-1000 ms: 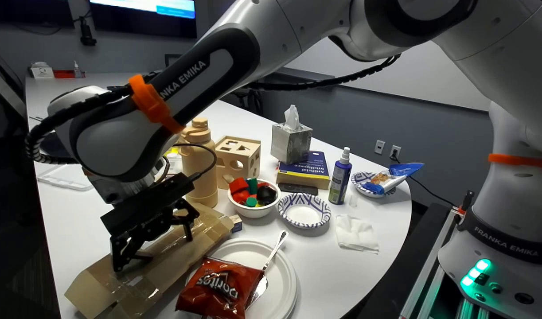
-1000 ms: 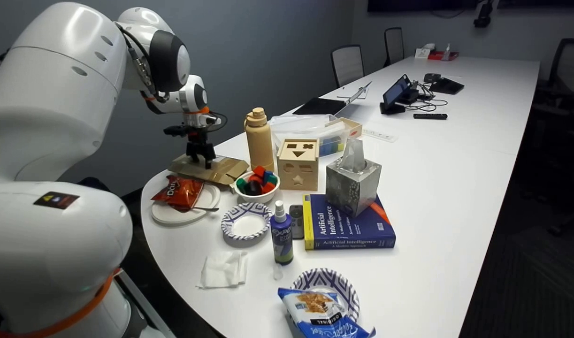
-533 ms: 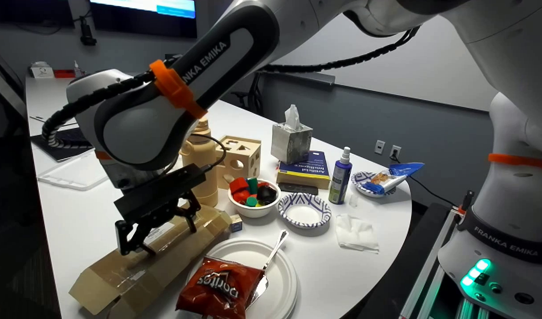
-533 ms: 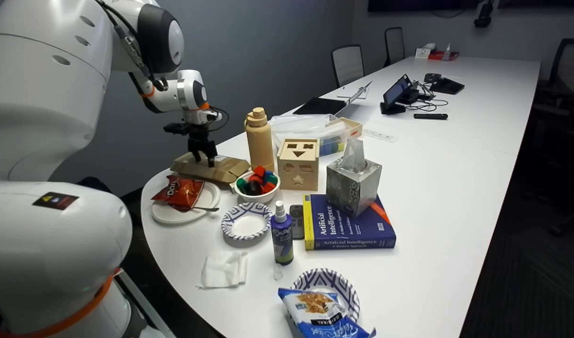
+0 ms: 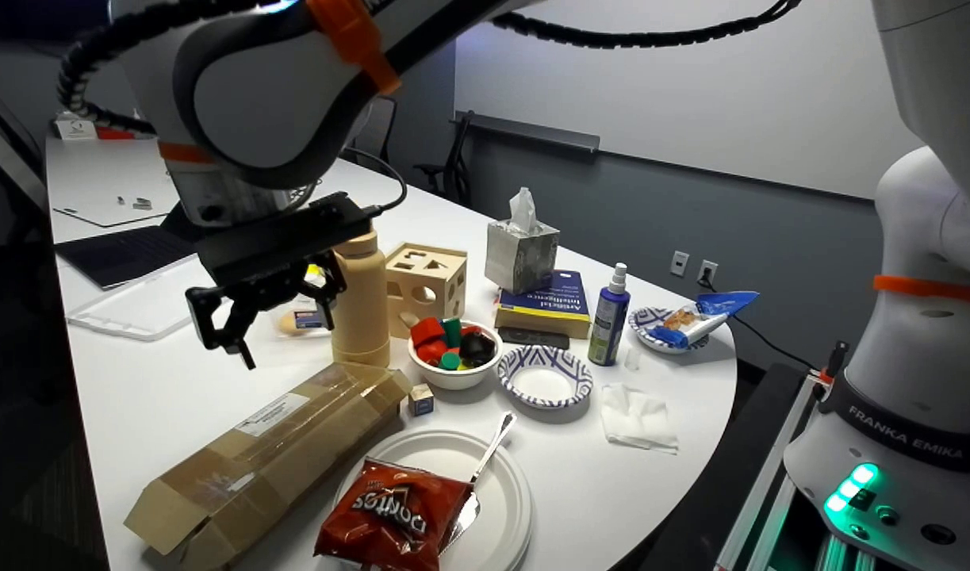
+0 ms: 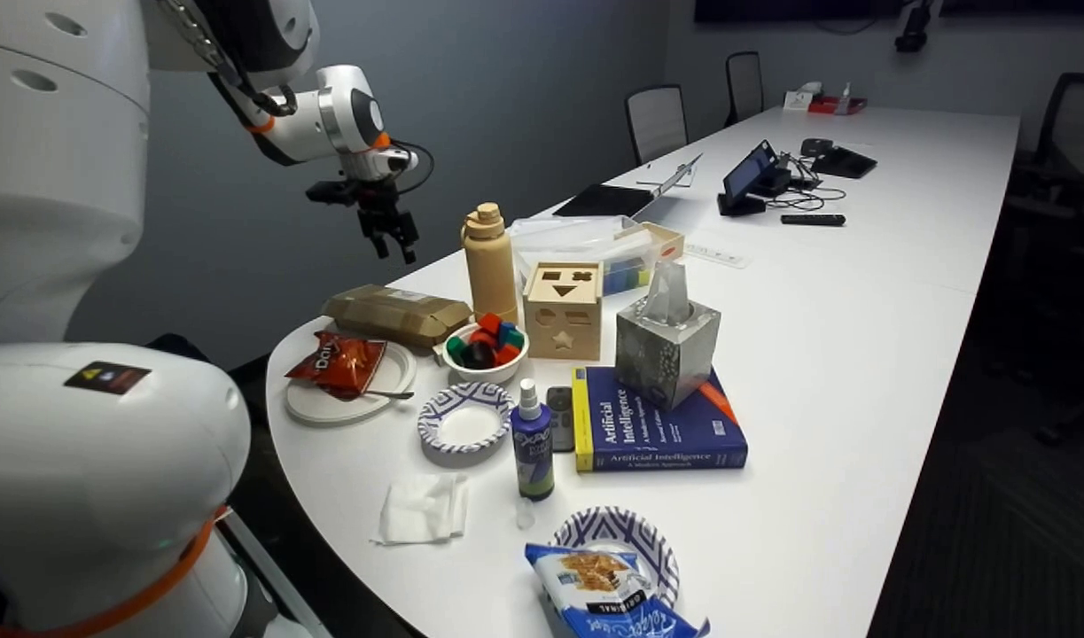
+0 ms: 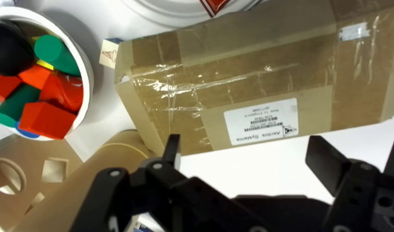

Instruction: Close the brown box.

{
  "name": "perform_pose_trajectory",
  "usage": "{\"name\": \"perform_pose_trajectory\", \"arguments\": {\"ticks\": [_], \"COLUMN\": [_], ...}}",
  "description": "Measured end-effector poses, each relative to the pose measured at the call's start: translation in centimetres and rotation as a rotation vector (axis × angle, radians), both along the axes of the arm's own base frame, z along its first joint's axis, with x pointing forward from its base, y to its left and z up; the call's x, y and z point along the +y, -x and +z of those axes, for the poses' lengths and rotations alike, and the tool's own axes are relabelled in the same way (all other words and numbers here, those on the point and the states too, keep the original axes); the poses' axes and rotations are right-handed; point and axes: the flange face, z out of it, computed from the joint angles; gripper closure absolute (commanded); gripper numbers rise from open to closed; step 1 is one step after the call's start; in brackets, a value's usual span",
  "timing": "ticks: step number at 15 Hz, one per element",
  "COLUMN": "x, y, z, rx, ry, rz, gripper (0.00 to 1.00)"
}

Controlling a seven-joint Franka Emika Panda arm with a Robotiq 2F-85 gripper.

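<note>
The long brown box point(image 5: 282, 460) lies on the white table with its taped top panel down over it. In an exterior view, a flap point(image 5: 166, 517) sticks out at its near end. The box also shows in an exterior view point(image 6: 395, 317). In the wrist view, the box point(image 7: 248, 74) shows its taped top and white label. My gripper point(image 5: 288, 342) is open, with nothing between its fingers. It hangs above the table, apart from the box and past its label-side edge. The gripper also shows in an exterior view point(image 6: 396, 256) and in the wrist view point(image 7: 245, 145).
A tan bottle point(image 5: 362, 309) stands at the box's far end. Beside it are a wooden shape cube point(image 5: 427, 289) and a bowl of blocks point(image 5: 455, 373). A small wooden block point(image 5: 421, 400) and a plate point(image 5: 504, 484) with a red chip bag point(image 5: 393, 515) lie along the box's side.
My gripper has risen from the box's top to well above it. The box's top, lower and flatter one second ago, stands higher now. The gripper's fingers stay apart throughout.
</note>
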Motion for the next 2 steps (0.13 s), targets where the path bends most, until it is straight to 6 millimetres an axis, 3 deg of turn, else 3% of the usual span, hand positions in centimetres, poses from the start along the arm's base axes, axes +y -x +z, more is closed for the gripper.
{"name": "perform_pose_trajectory", "arguments": {"ticks": [2], "x": [0.1], "y": [0.0], "z": [2.3], "rx": [-0.039], "ry": [-0.027], "rz": [0.007], "gripper": [0.0]}}
